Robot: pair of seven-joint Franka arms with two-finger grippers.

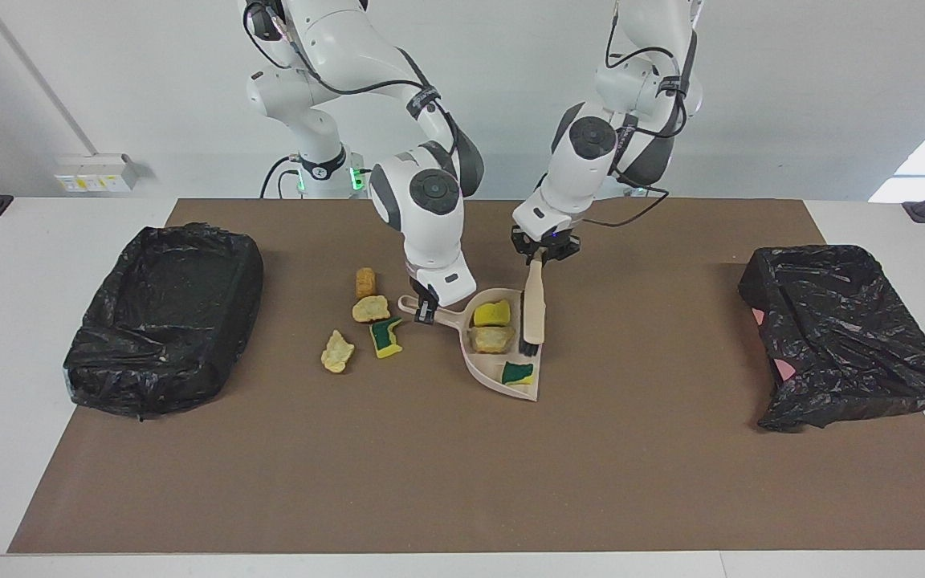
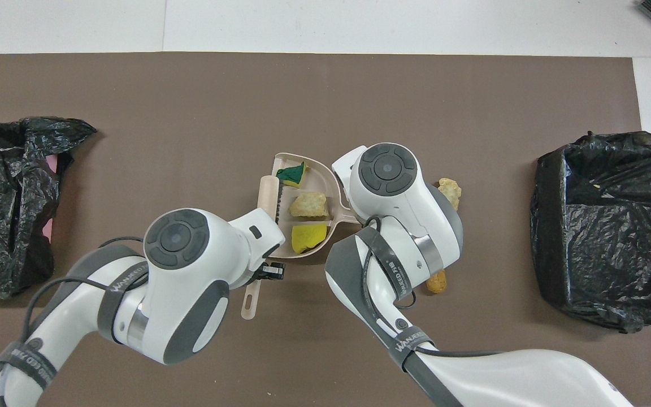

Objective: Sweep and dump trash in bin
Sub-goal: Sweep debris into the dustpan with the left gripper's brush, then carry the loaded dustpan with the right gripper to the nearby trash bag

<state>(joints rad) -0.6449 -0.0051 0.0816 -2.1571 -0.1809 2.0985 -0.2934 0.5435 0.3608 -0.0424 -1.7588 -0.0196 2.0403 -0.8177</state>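
A sweeping pass into the dustpan (image 1: 503,345) looks just finished. The dustpan's handle is gripped by the closed right gripper (image 1: 425,311), and the pan lies on the brown mat (image 1: 462,482). Three pieces of trash are seen inside it: a yellow sponge piece (image 1: 492,312), a tan bread-like lump (image 1: 491,339) and a green-and-yellow sponge piece (image 1: 518,372). The brush (image 1: 533,315) is held at its handle by the closed left gripper (image 1: 543,254), its bristles at the pan's open mouth.

Four scraps (image 1: 364,321) are left on the mat beside the dustpan's handle, at about nine o'clock from the pan in the facing view. Two black-lined bins are set at the table's ends, one (image 1: 161,317) toward the right arm's end, the other (image 1: 844,333) toward the left arm's.

Next, either the remaining scraps would need sweeping, or the pan would need to be carried level to a bin and tipped.
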